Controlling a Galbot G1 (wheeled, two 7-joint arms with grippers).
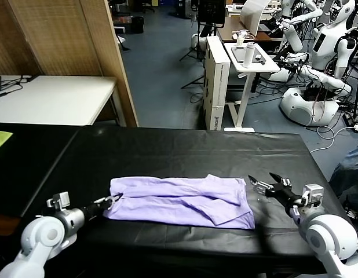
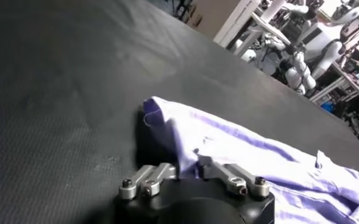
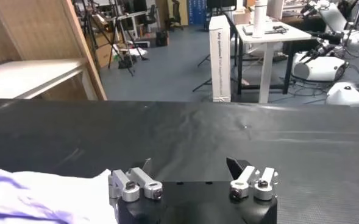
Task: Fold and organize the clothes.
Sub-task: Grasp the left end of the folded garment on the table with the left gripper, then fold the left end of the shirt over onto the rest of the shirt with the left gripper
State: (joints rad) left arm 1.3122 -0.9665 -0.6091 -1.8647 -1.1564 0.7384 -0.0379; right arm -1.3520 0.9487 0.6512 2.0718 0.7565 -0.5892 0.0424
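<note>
T-shirt [image 1: 182, 200], light lavender, lies flat and partly folded into a long band across the near middle of the black-covered bench [image 1: 167, 153], its long axis running from the robot's left to its right. One sleeve flap overlaps the body near the right end. The left gripper [image 1: 112, 201] sits at the shirt's left edge, low over the bench surface, with its jaws about half open and closing on the fabric at that edge; in the left wrist view the cloth [image 2: 240, 152] bunches up between the jaws. The right gripper [image 1: 266, 182] sits just beside the shirt's right edge, apart from the fabric, with its jaws spread apart and holding nothing. A yellow-green cloth [image 1: 0, 139] lies at the bench's far left edge, well apart from the shirt.
</note>
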